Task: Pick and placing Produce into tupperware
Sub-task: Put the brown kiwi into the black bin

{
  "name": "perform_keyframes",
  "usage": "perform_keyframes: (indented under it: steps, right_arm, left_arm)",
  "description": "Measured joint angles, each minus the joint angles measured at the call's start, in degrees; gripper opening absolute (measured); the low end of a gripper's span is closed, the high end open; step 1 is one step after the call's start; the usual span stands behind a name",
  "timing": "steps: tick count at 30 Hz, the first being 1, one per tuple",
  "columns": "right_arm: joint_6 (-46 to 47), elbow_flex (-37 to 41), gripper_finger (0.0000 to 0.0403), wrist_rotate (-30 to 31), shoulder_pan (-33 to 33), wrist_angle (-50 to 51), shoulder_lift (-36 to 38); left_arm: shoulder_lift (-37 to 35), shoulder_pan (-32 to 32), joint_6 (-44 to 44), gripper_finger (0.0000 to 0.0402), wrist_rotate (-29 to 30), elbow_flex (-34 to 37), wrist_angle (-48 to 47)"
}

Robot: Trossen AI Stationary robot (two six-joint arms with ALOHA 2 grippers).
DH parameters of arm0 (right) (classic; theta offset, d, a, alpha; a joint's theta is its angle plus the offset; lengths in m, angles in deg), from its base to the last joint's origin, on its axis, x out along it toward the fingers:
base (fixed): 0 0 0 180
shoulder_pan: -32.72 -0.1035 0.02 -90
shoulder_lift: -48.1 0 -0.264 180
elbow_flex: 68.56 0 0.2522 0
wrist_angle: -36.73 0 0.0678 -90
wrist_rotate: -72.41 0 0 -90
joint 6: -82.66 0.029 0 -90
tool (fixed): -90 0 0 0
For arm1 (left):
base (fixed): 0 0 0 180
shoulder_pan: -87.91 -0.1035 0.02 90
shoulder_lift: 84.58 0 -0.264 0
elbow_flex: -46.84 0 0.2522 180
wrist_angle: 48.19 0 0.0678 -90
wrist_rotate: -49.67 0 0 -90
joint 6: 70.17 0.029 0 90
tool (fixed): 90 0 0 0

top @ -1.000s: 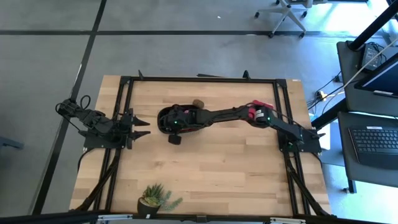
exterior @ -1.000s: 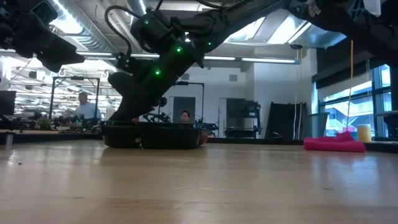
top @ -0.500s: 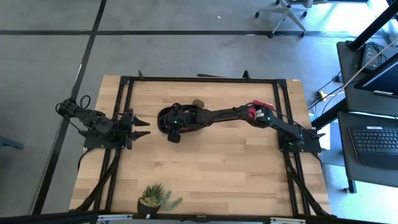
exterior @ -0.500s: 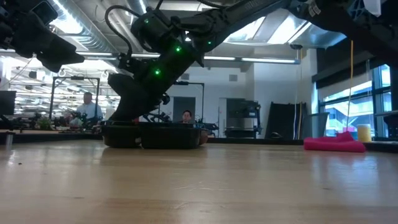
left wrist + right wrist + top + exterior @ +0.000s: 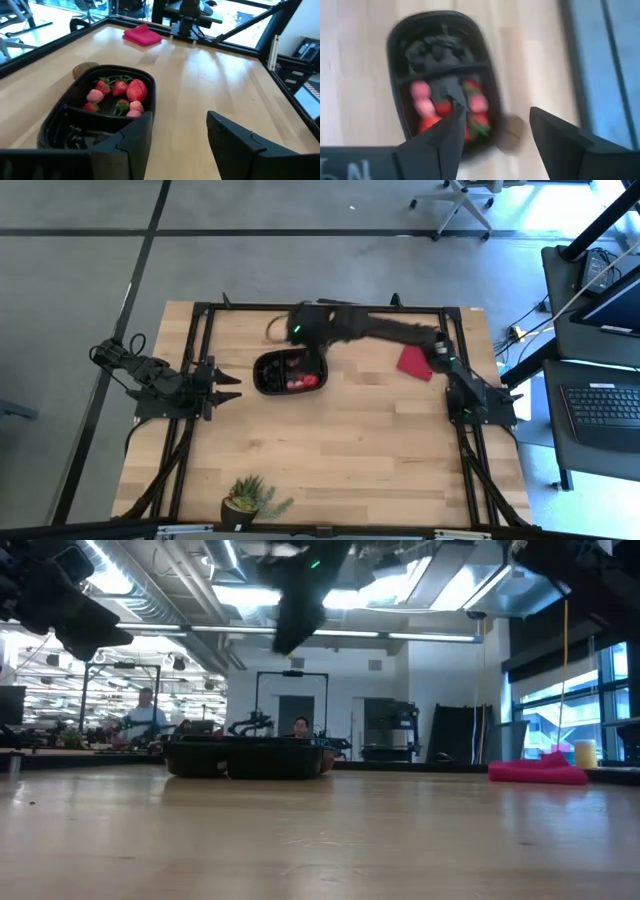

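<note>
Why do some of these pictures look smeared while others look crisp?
Right wrist view: the black tray and red fruit are smeared. High view: the right arm is streaked. Left wrist view: the tray is crisp. Low view: bright ceiling lights leave the arms as dark shapes.

Bright daylight and ceiling lights; right wrist view motion-blurred.

Right arm extended across the far side of the desk, its hand point(image 5: 283, 328) raised with fingers point(image 5: 560, 145) spread apart. Left arm folded at the left edge, hand point(image 5: 230, 387) parted, empty.
</note>
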Motion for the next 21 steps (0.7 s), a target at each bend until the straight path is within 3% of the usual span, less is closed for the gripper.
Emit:
perform_keyframes:
  steps: [8, 15, 21]
  right_arm:
    - [2.65, 1.05, 0.0218, 0.04, 7.03, 12.00, 10.49]
    - [1.10, 1.07, 0.0218, -0.87, 11.98, 12.27, 10.92]
    - [-7.09, 1.09, 0.0218, -13.54, 17.26, 12.30, 6.68]
  left_arm:
    - [0.00, 0.00, 0.00, 0.0179, -0.27, 0.00, 0.04]
    - [0.00, -0.02, 0.02, 0.0179, -0.25, 0.00, 0.28]
    - [0.00, -0.02, 0.81, 0.0179, -0.23, 0.00, 0.29]
